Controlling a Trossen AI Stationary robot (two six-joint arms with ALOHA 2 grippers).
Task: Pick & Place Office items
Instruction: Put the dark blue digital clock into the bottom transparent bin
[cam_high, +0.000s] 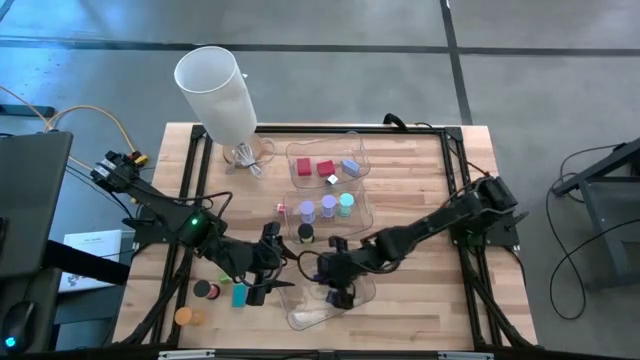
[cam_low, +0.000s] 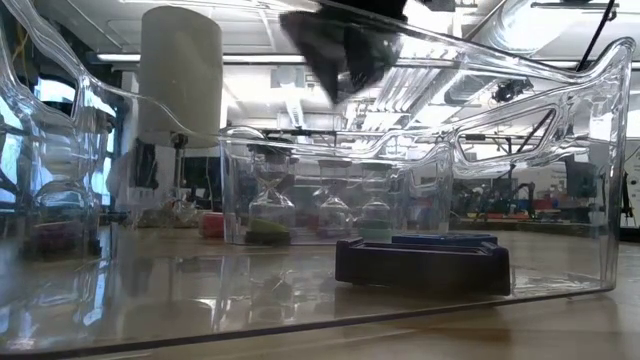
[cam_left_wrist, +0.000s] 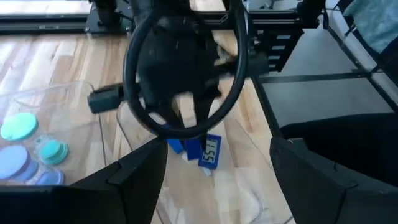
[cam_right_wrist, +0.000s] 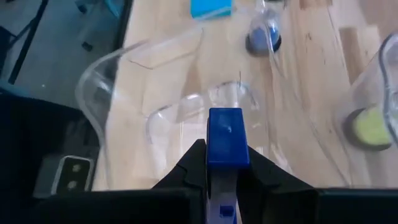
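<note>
Over the near clear tray (cam_high: 312, 312), the right gripper (cam_right_wrist: 225, 163) is clenched on a flat blue rectangle (cam_right_wrist: 227, 138), hanging above the tray's glossy, curved floor. Risk, I'd judge: released from this height, that smooth hard piece could skid or bounce off the slick plastic wall. Left gripper (cam_high: 268, 262) waits just beside, fingers spread, holding nothing. A dark rectangle (cam_low: 422, 264) already lies inside the tray.

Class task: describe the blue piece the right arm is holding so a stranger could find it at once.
Start at the clear plastic tray at the table's near edge. Directly above it, the right tool is shut on a flat blue rectangular piece. It is the only item lifted off the table.
</note>
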